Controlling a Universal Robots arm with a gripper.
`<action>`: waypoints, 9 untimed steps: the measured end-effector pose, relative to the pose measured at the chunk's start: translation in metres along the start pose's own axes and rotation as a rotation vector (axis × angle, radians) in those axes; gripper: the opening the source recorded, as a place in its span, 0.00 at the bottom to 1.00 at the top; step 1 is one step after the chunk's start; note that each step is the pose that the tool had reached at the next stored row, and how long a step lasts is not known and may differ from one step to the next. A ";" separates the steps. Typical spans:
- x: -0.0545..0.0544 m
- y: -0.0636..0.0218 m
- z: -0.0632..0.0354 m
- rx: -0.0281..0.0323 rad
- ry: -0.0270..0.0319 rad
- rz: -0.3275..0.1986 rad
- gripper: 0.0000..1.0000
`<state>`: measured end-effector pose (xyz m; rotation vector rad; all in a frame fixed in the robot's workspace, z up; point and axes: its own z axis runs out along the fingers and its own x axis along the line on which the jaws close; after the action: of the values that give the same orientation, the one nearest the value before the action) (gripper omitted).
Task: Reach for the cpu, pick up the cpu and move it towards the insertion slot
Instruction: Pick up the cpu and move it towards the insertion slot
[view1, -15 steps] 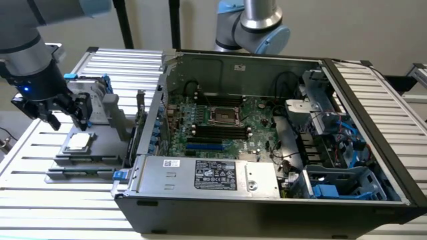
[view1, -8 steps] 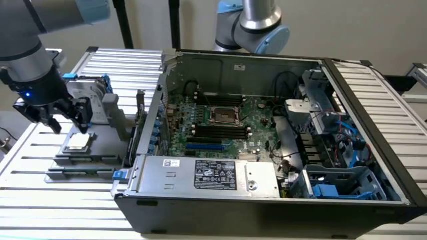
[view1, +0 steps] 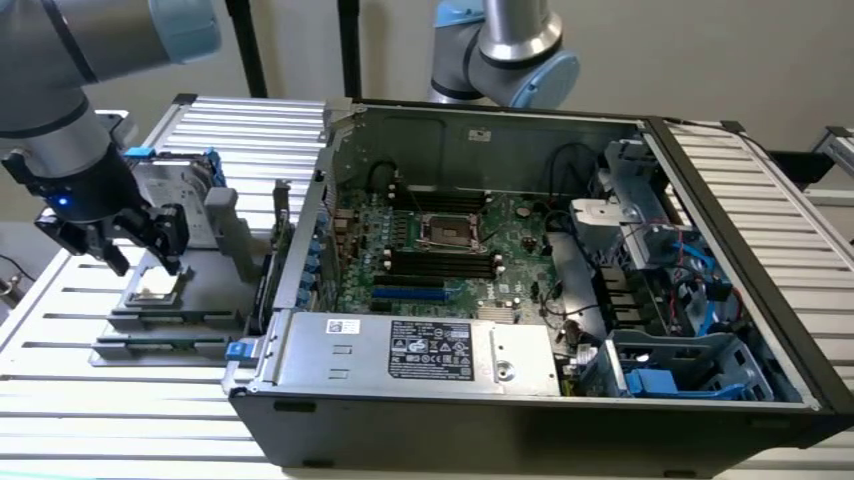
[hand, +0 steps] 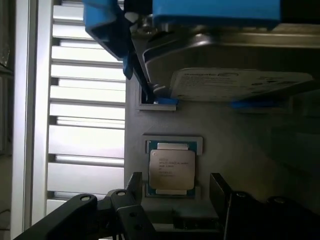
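The cpu, a small square chip with a shiny silver top, lies flat in a grey holder on the slatted table at the exterior view's left. My gripper hangs just above it, open, with one black finger on each side of the chip and nothing held. The insertion slot, a silver-framed square socket with a dark centre, sits on the green motherboard inside the open computer case.
An upright silver hard drive with a blue-edged bracket stands just behind the cpu holder. Long black memory slots flank the socket. A second arm stands behind the case. Cables and drive bays crowd the case's right side.
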<state>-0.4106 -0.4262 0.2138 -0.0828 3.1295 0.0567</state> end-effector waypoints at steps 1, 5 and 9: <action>0.000 -0.0001 0.0017 0.0000 -0.0005 0.000 0.65; 0.000 -0.0003 0.0080 0.0008 -0.0006 0.003 0.65; 0.000 -0.0004 0.0099 0.0044 -0.0004 0.006 0.65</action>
<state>-0.4106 -0.4262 0.2039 -0.0727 3.1294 0.0499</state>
